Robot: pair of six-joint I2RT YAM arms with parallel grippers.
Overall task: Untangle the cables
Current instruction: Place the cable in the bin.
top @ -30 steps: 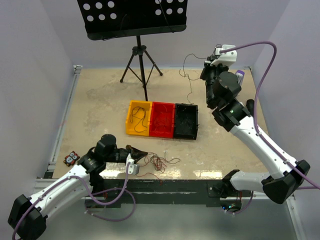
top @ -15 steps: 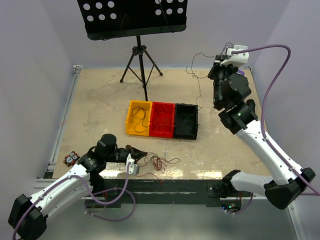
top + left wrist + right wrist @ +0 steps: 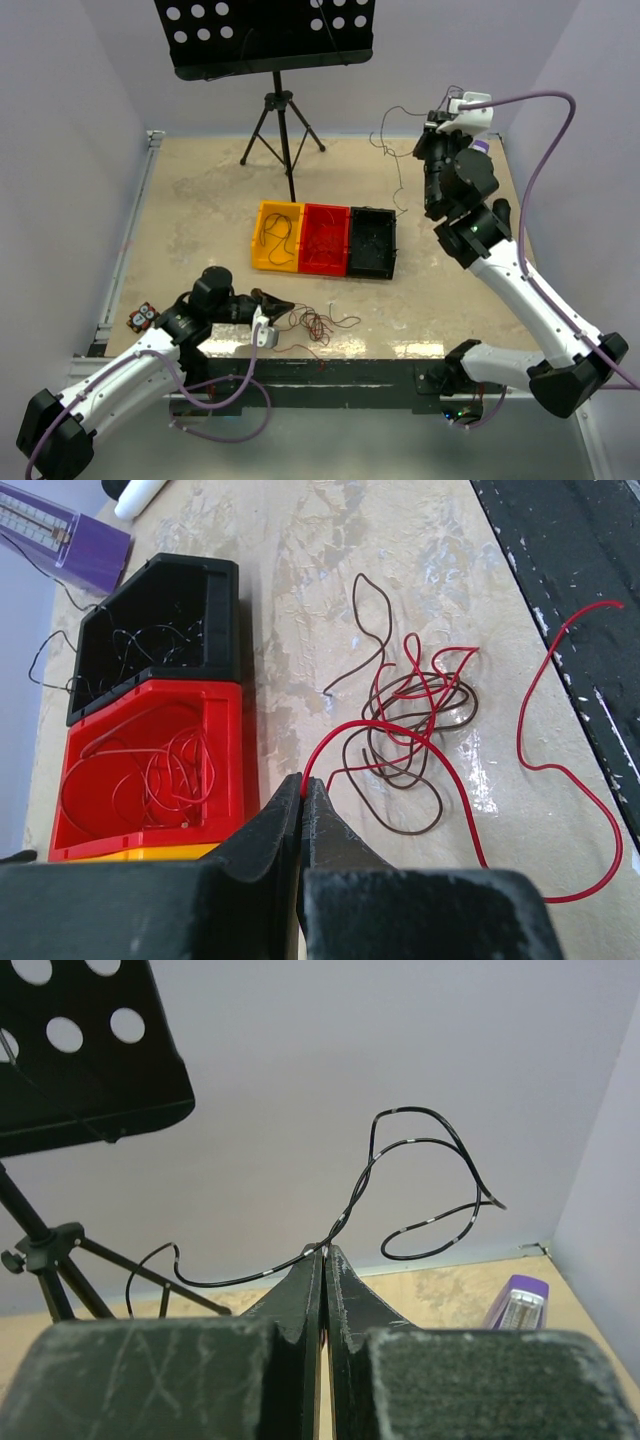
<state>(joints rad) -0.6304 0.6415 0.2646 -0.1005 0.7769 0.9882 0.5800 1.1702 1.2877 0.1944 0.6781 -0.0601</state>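
Beige tabletop (image 3: 200, 200) carries the cables (image 3: 410, 720) just ahead of the left gripper (image 3: 302, 785), which is clamped on a red wire (image 3: 445, 770). Right gripper (image 3: 325, 1252), raised at far right, pinches a black wire (image 3: 420, 1143).

White arms (image 3: 520, 285), black joints (image 3: 465, 180), purple hoses (image 3: 530, 96), black fingers (image 3: 265, 830).

Desk (image 3: 420, 540) top: mottled beige, worn, patchy sheen. Bins (image 3: 228, 750): smooth glossy plastic. Cables (image 3: 405, 725): smooth, slightly glossy sheathing. Jaws: matt black, scuffed, scratched. Music stand (image 3: 265, 35): matt black.
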